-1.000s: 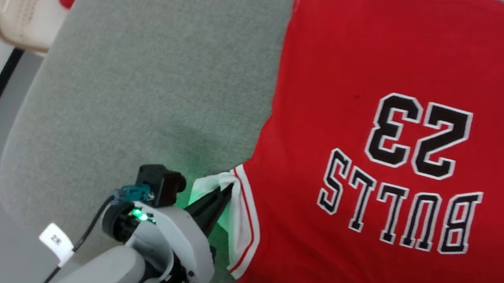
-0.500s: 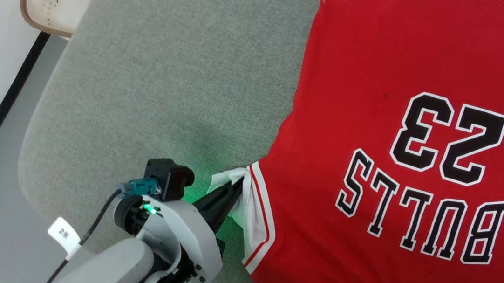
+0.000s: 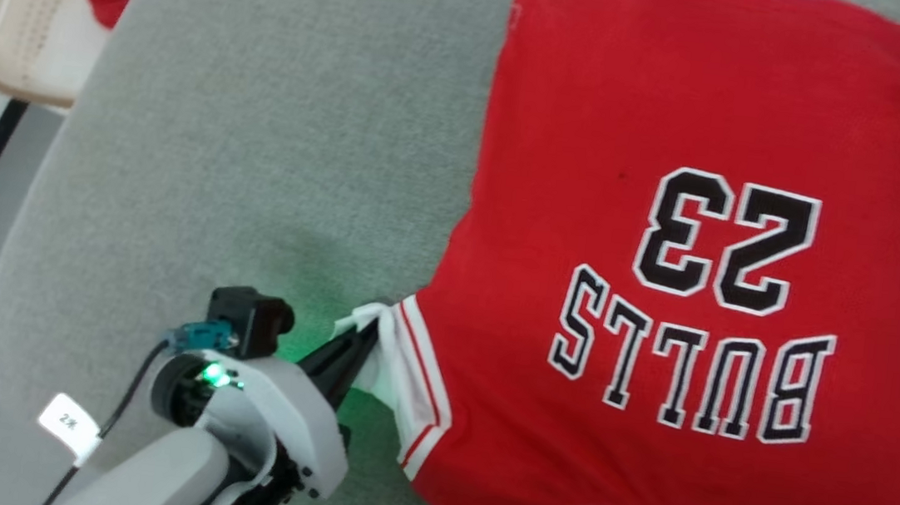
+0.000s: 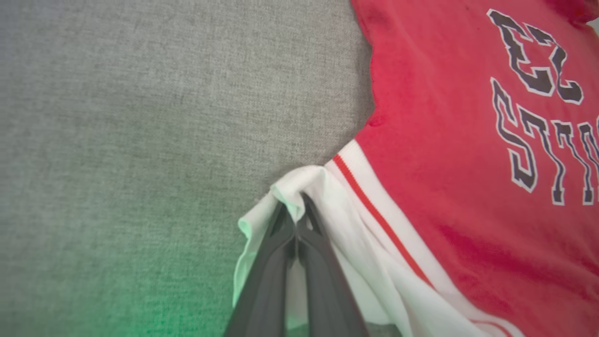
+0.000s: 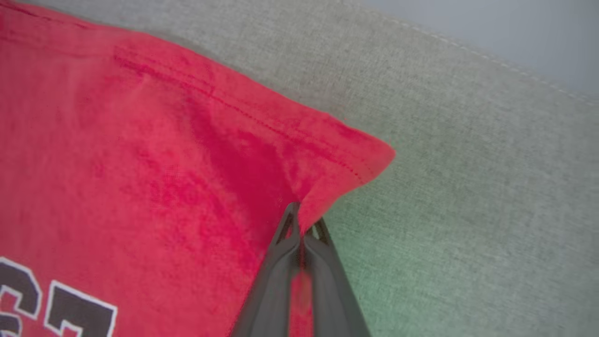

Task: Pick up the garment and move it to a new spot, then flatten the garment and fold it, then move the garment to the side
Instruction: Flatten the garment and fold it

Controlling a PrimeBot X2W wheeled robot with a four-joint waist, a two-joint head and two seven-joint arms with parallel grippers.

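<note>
Garment (image 3: 683, 101) spread on grey fabric surface (image 3: 261, 141). Left gripper (image 3: 362, 337) clamped on white sleeve (image 4: 341, 206); right gripper (image 5: 302, 220) clamped on red hem corner (image 5: 355, 159).

The left arm's forearm (image 3: 159, 473) is a smooth, pale grey, rounded shell. It meets a white, curved wrist housing (image 3: 298, 425) whose lower edge is dotted with small dark screws (image 3: 305, 488). A boxy black camera (image 3: 250, 322) sits on the wrist with a teal connector (image 3: 198, 336) plugged into its side. From the connector a thin black cable (image 3: 116, 418) runs back along the arm and carries a white label (image 3: 68, 423) with small dark print too fine to read. A green light (image 3: 215, 374) glows on the dark wrist collar. The left gripper (image 3: 369, 329) has two long, matte, dark grey fingers tapering to narrow tips (image 4: 295, 213). The right gripper (image 5: 302, 222) matches it, with small triangular openings just behind the tips.
</note>
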